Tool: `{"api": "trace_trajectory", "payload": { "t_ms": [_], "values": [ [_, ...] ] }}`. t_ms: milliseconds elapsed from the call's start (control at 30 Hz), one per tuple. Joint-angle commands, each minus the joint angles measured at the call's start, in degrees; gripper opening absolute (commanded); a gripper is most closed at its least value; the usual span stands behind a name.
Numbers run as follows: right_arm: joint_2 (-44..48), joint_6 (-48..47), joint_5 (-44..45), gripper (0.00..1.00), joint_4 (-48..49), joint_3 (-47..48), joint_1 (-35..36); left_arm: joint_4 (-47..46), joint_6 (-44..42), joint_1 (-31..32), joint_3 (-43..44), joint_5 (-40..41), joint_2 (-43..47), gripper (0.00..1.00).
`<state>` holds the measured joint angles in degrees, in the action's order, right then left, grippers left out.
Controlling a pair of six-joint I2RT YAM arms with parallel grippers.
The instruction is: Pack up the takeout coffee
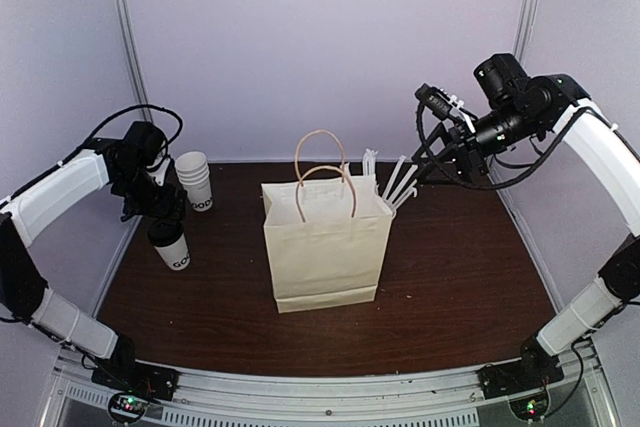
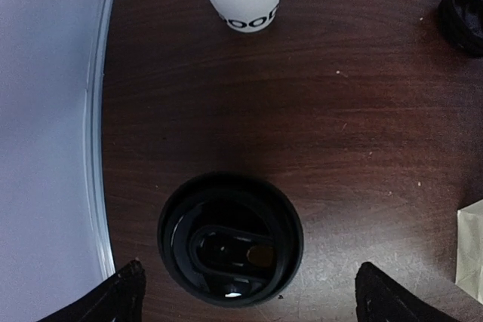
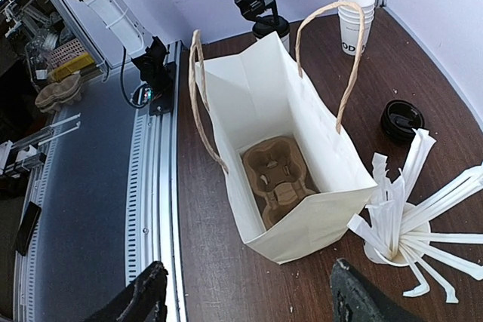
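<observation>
The takeout coffee (image 1: 173,247), a white cup with a black dome lid, stands at the table's left. In the left wrist view its lid (image 2: 230,239) lies between the two fingertips. My left gripper (image 1: 158,209) is open just above it, not touching; it shows the same in the left wrist view (image 2: 253,295). The white paper bag (image 1: 325,242) stands open mid-table with a brown cup carrier (image 3: 279,175) on its floor. My right gripper (image 1: 437,107) is open and empty, high behind the bag's right; its fingertips frame the bag's near corner in the right wrist view (image 3: 253,307).
A stack of lidless white cups (image 1: 195,180) stands just behind the coffee. A lidless cup of white straws (image 3: 400,246) stands behind the bag's right corner. A spare black lid (image 3: 401,118) lies on the table behind the bag. A metal rail (image 1: 300,402) runs along the near edge.
</observation>
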<state>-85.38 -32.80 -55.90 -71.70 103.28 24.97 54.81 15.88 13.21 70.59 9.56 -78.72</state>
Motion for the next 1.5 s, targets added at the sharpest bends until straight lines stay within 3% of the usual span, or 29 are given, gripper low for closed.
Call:
{"api": "trace_trajectory", "payload": {
  "t_ms": [0,167,467,767,967,1267,1467],
  "values": [
    [2.68,0.1,-1.25,0.73,0.64,-0.97,-0.36,1.6,-0.95,-2.73,2.6,-2.64,-5.53,0.98],
    [3.46,-0.07,-0.79,0.74,0.82,-2.08,-0.37,0.92,-1.04,-2.93,3.81,-2.35,-8.06,0.97],
    [3.38,-0.21,-0.82,0.74,0.96,-2.54,-0.41,2.5,-0.43,-2.93,4.49,-1.42,-9.08,0.87],
    [3.1,-0.31,-1.14,0.74,0.86,-2.47,-0.36,4.25,-1.07,-3.02,3.39,-0.02,-9.28,0.86],
    [3.12,-0.25,-1.25,0.74,0.82,-2.43,-0.36,3.34,-0.76,-3.34,2.56,-1.66,-10.38,0.8],
    [3.29,-0.16,-0.94,0.74,0.93,-2.56,-0.36,2.83,-0.49,-4.16,1.95,-2.53,-10.78,0.78],
    [3.25,-0.21,-1.1,0.75,0.95,-2.63,-0.36,2.95,-0.16,-4.25,2.25,-3.09,-9.99,0.83]
  ]
}}
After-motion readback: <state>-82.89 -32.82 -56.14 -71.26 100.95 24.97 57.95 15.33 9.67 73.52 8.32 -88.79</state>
